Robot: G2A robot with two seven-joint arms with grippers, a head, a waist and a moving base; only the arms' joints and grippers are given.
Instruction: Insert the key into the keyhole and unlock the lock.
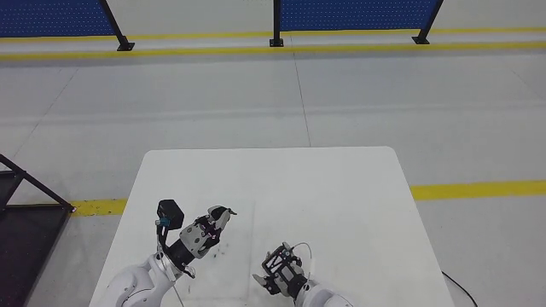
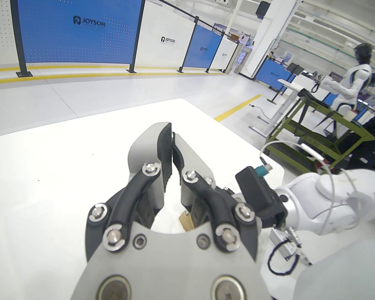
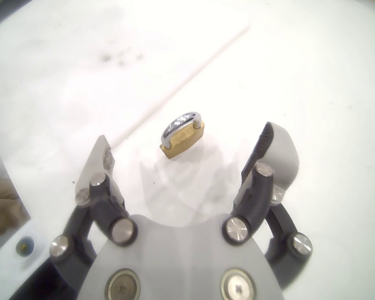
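Toward the left of the worktop point(image 1: 341, 188), the left gripper point(image 2: 172, 141) has its fingers pressed together; whether they pinch the key I cannot tell. Further right, the right gripper point(image 1: 280, 264) is spread wide around the padlock point(image 3: 182, 138), which stands shackle-up, touching neither finger. I'd close squarely on the brass body, then tip its underside toward the left.
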